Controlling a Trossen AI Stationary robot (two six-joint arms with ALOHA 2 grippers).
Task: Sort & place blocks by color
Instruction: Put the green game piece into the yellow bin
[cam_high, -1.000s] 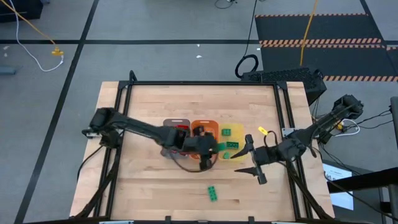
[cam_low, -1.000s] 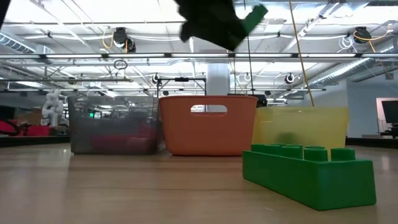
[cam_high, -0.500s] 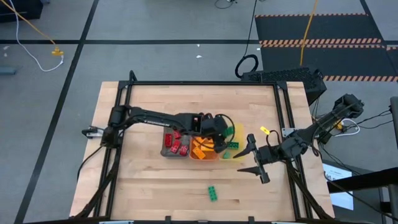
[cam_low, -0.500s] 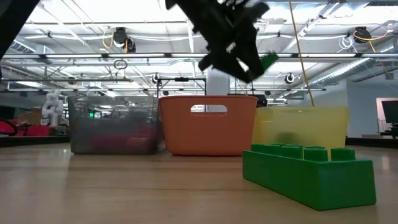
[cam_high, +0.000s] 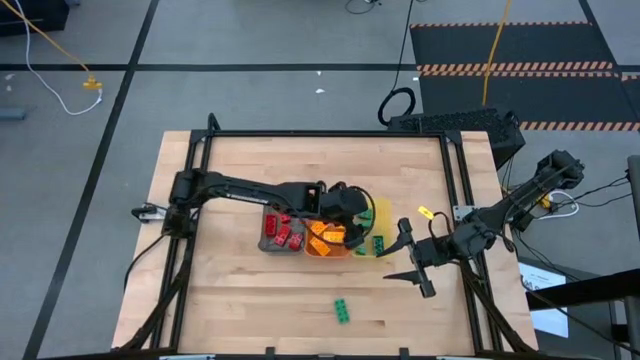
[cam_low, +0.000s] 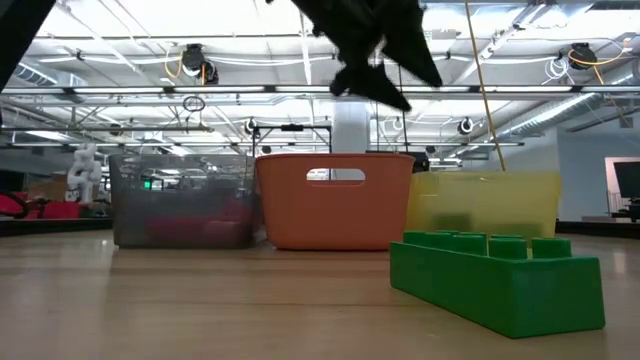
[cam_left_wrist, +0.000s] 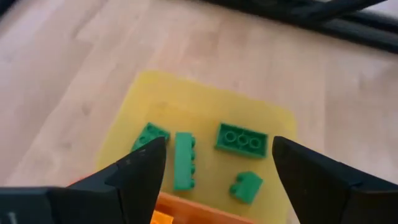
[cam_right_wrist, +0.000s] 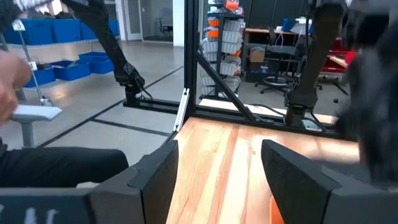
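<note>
Green blocks (cam_left_wrist: 241, 139) (four) lie in yellow tray (cam_left_wrist: 158, 99); left claw (cam_left_wrist: 214, 171) spread above, empty; right claw (cam_right_wrist: 214, 165) spread.

You had red studded plastic bricks (cam_high: 283, 229) lying in the grey tray, orange ones (cam_high: 322, 234) in the orange tray, four green ones (cam_left_wrist: 241, 139) flat in the yellow tray, and one green brick (cam_high: 342, 311) alone on the bench.

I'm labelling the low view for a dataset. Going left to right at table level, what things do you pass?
Grey tray → orange tray → yellow tray, with the green block lying nearer the camera in front of it.
</note>
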